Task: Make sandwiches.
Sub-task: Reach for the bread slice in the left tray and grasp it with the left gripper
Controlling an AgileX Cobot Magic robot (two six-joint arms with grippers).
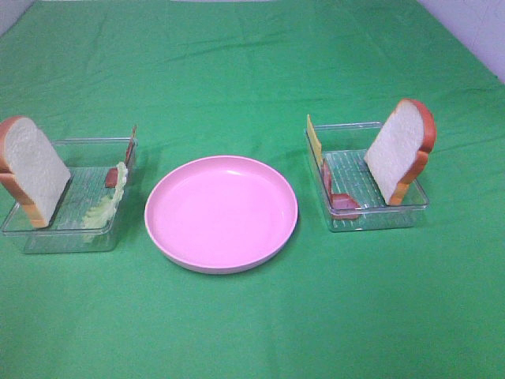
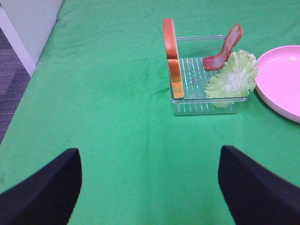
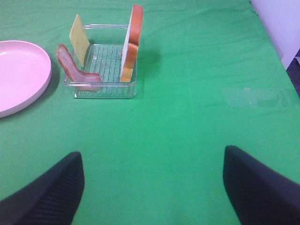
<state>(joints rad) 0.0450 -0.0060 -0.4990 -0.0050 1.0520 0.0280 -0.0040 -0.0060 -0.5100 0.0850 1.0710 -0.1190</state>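
Bare green tabletop (image 1: 252, 332) fills the foreground from the high camera, then the empty pink plate (image 1: 221, 212) in the middle: nothing is stacked yet. Left of it a clear tray (image 1: 75, 245) holds bread slices (image 1: 31, 170) on edge, lettuce (image 1: 106, 207) slumped at the wall nearest the plate, and a bacon strip (image 1: 113, 178). The right tray (image 1: 379, 221) holds more bread (image 1: 397, 150), cheese (image 1: 314, 140) and bacon (image 1: 342, 202). Neither arm shows here.

Left wrist view: the left claw (image 2: 149, 154) hangs released and empty, well short of its tray. The bread stands on edge (seemingly two slices pressed together), so a pinch may lift both or knock them flat. The lettuce looks floppy and could snag on the wall.

Right wrist view: the right claw (image 3: 152, 152) is likewise spread and empty. The cheese stands thin against the wall, easy to miss or bend, and a push could slide the light tray. Both arms heading for the plate might clash.
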